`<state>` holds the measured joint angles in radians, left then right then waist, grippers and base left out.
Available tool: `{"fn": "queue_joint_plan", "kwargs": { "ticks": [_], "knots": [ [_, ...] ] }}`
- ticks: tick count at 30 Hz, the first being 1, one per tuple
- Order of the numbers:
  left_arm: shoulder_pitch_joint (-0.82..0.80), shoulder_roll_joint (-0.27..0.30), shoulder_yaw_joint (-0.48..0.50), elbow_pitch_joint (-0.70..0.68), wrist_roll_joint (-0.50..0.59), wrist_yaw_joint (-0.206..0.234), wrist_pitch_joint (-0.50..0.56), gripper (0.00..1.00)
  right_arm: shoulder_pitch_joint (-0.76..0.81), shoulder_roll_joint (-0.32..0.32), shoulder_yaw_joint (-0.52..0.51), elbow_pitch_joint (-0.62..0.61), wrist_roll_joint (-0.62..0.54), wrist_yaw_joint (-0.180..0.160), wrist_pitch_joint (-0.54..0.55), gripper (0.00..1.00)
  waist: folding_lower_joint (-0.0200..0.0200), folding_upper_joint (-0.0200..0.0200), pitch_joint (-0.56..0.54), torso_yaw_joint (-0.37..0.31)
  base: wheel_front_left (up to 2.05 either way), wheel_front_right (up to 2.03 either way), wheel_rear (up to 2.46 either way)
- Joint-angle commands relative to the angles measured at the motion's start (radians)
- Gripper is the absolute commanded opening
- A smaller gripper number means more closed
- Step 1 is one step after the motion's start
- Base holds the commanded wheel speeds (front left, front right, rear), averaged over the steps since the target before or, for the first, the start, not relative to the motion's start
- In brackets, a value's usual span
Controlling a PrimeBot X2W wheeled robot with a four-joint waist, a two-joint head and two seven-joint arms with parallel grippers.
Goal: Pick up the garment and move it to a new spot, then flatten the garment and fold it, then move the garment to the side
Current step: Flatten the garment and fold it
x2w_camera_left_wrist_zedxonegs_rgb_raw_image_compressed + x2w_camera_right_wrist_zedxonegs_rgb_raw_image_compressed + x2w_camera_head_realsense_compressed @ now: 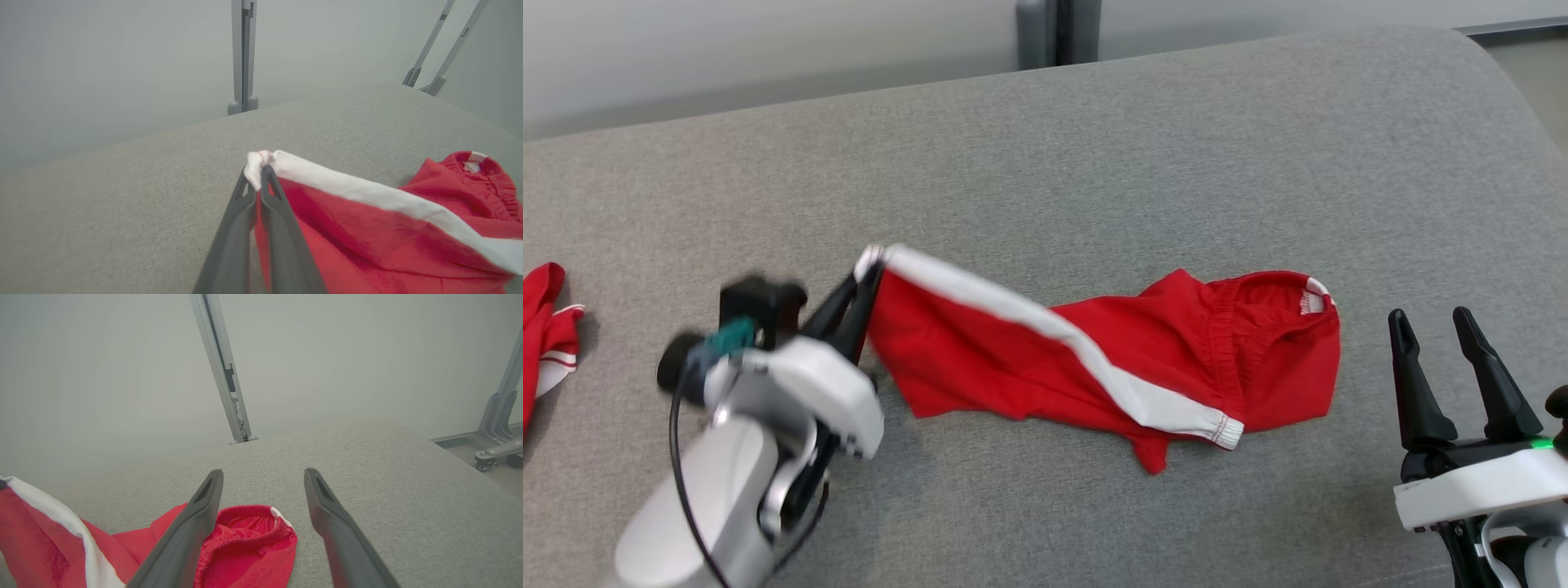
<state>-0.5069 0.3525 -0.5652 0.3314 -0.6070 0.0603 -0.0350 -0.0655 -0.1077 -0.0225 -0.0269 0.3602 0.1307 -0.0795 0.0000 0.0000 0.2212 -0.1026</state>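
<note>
— Where do the red shorts [1094, 351] lie?

— In the head view, across the middle of the grey padded surface [1094, 147], stretched from centre-left to centre-right. The elastic waistband [1258, 327] bunches at the right end, and a white side stripe [1013, 310] runs diagonally down from the upper-left corner. The lower folds overlap, so the second leg is hard to make out.

— And the left gripper [870, 278]?

— Its two dark fingers are pressed together on the hem corner where the stripe ends. The left wrist view shows the left gripper [261, 171] with white cloth squeezed between its tips and the shorts [367, 228] hanging away to the lower right, cut off by the frame. That corner looks raised off the surface. In the head view the wrist and the pale left forearm [703, 498] are blurred.

— The right gripper [1429, 314]?

— At the lower right of the head view, fingers spread wide and pointing up, holding nothing and apart from the shorts. In its own wrist view the right gripper [263, 473] has one finger covering part of the waistband end of the shorts [245, 539].

— Anything else?

— A second red-and-white cloth [543, 327] lies at the left edge, cut off, so what it is cannot be told. A grey post [1058, 33] stands behind the surface.
</note>
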Motion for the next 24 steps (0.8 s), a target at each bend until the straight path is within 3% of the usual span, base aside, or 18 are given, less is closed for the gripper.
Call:
{"fn": "queue_joint_plan", "kwargs": {
  "ticks": [1,7,12,13,18,24],
  "knots": [
    [0.027,0.010,0.010,-0.007,-0.008,0.013,-0.014,0.00,0.009,0.000,-0.003,-0.005,0.004,0.000,0.000,1.00,0.0000,0.0000,0.003,0.005,0.00,0.00,0.00],
    [0.206,0.000,0.036,-0.029,-0.060,0.050,-0.082,0.00,0.009,-0.002,-0.007,-0.015,0.011,0.000,0.011,1.00,0.0000,0.0000,0.011,0.041,0.00,0.00,0.00],
    [0.271,-0.028,0.036,0.002,-0.112,0.033,-0.089,0.00,-0.006,-0.014,-0.012,-0.019,0.013,0.000,0.026,1.00,0.0000,0.0000,0.004,0.067,0.00,0.00,0.00],
    [0.277,-0.033,0.041,0.009,-0.117,0.035,-0.097,0.98,-0.007,-0.018,-0.010,-0.022,0.012,0.000,0.027,1.00,0.0000,0.0000,0.001,0.071,0.00,0.00,0.00],
    [0.298,-0.059,0.077,0.012,-0.135,0.063,-0.161,1.00,-0.012,-0.027,-0.011,-0.031,-0.009,0.000,0.035,1.00,0.0000,0.0000,-0.014,0.086,0.00,0.00,0.00],
    [0.316,-0.054,0.159,-0.059,-0.104,0.130,-0.218,1.00,-0.005,-0.027,-0.008,-0.040,-0.040,0.000,0.031,1.00,0.0000,0.0000,-0.039,0.105,0.00,0.00,0.00]
  ]
}}
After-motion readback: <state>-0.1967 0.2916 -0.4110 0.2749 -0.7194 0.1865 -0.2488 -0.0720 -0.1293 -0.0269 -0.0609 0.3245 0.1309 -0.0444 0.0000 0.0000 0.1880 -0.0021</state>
